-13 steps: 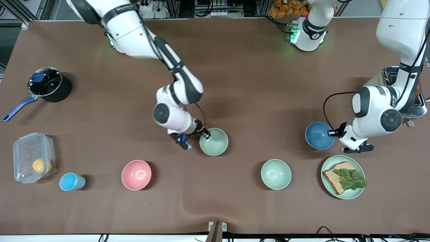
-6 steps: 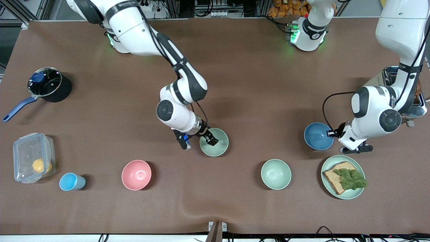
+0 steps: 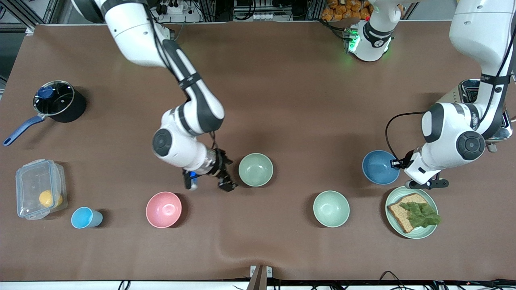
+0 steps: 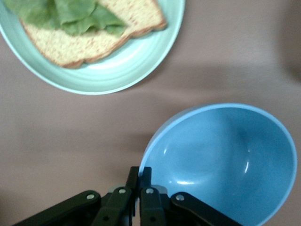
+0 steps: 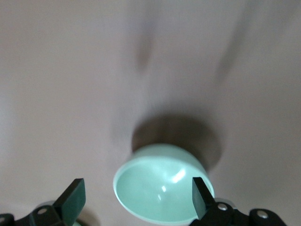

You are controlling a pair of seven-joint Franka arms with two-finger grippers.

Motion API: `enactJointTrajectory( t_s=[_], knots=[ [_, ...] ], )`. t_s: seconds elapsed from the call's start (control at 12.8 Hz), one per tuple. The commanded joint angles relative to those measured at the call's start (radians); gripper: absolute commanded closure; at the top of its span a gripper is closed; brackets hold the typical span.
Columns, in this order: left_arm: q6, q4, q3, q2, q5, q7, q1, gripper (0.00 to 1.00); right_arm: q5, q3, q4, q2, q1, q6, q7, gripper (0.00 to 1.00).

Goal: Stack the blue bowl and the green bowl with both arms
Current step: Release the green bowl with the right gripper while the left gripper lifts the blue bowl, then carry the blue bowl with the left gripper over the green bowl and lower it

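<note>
The blue bowl (image 3: 378,167) is at the left arm's end of the table. My left gripper (image 3: 398,163) is shut on its rim on the side toward the left arm's end. The left wrist view shows the gripper (image 4: 140,173) pinching the rim of the blue bowl (image 4: 221,160). The green bowl (image 3: 255,169) stands upright mid-table, free of any gripper. My right gripper (image 3: 208,184) is open and empty beside it, toward the right arm's end, not touching it. In the right wrist view the green bowl (image 5: 162,188) shows past the open right gripper (image 5: 137,190).
A paler mint bowl (image 3: 331,208) and a green plate with bread and lettuce (image 3: 431,225) lie nearer the front camera. The plate's rim (image 4: 155,56) is close to the blue bowl. A pink bowl (image 3: 163,209), a light-blue cup (image 3: 85,217), a plastic box (image 3: 40,188), a pot (image 3: 58,100) and a toaster (image 3: 469,90) also stand on the table.
My right gripper let go of the green bowl's rim, opened and drew away toward the right arm's end. My left gripper shifted the blue bowl slightly toward the front camera.
</note>
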Motion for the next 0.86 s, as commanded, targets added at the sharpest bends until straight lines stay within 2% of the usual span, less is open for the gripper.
enactJointTrajectory(
  t_s=[0.0, 0.23, 0.63, 0.78],
  knots=[
    [-0.031, 0.025, -0.040, -0.038, 0.017, 0.010, -0.002, 1.00, 0.008, 0.010, 0.020, 0.032, -0.030, -0.028, -0.038, 0.00],
    [-0.037, 0.038, -0.122, -0.051, -0.005, -0.039, 0.003, 1.00, 0.011, 0.010, 0.020, 0.061, -0.011, -0.013, -0.031, 0.00],
    [-0.036, 0.073, -0.277, -0.042, -0.034, -0.295, -0.012, 1.00, 0.012, 0.010, 0.021, 0.084, 0.036, 0.073, 0.013, 0.00],
    [-0.036, 0.100, -0.298, -0.021, -0.032, -0.415, -0.066, 1.00, 0.005, 0.010, 0.018, 0.099, 0.053, 0.108, 0.008, 0.00]
  ],
)
